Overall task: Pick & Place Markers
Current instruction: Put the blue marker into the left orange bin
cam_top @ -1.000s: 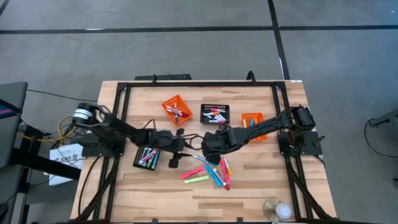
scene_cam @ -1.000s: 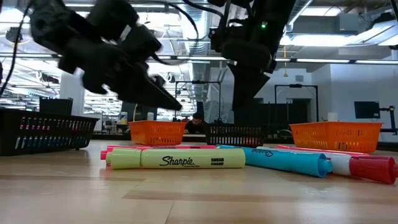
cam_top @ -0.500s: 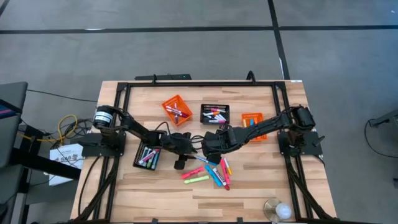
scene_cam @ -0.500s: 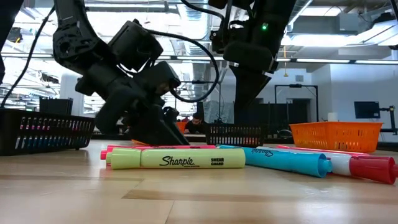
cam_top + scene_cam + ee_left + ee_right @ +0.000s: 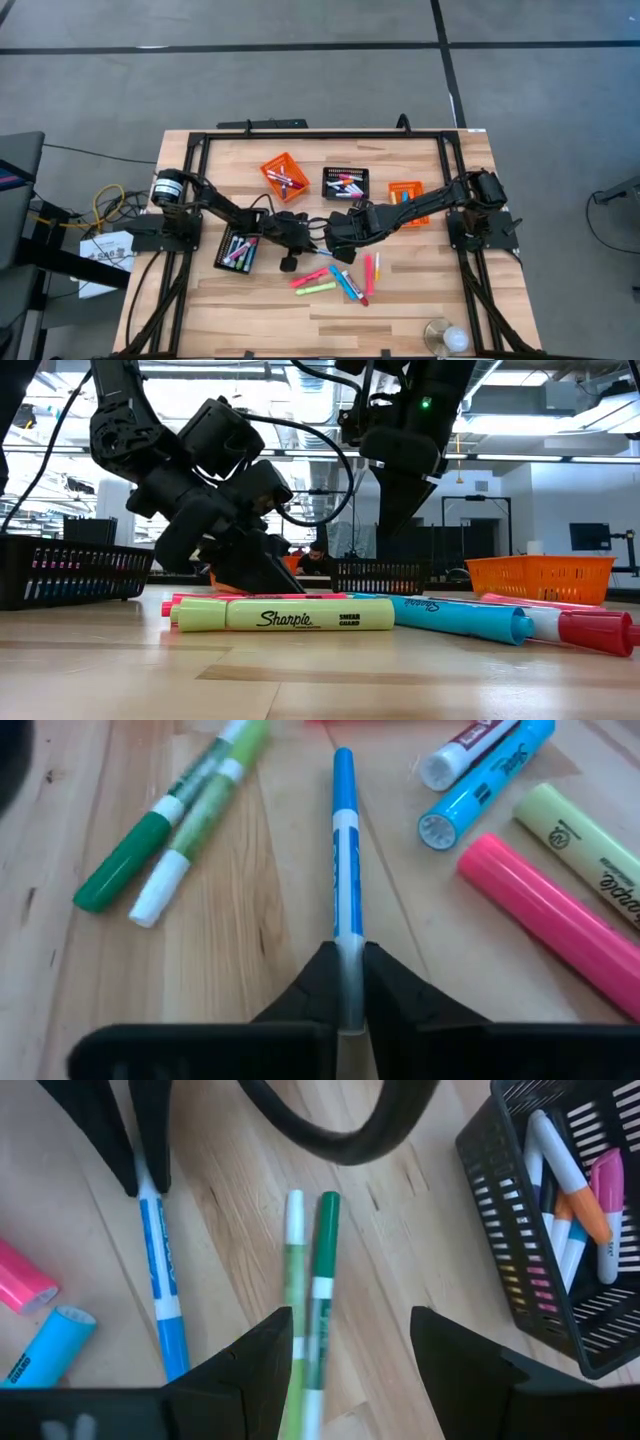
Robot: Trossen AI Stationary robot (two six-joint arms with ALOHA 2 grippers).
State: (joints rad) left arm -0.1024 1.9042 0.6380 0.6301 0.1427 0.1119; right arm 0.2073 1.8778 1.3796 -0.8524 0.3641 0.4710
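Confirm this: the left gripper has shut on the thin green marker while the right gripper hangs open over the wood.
Not quite. The left gripper has shut on the thin blue marker, not the green marker, which lies free beside it; the left wrist view shows this. The right gripper does hang open over the wood.

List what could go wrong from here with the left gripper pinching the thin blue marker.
1. The left gripper is shut on the thin blue marker at its very end, so the marker could droop or slip when lifted.
2. The right gripper is open right over the green marker and light green marker next to it; the two arms are close and could collide.
3. The pink highlighter lies close by and could get nudged.
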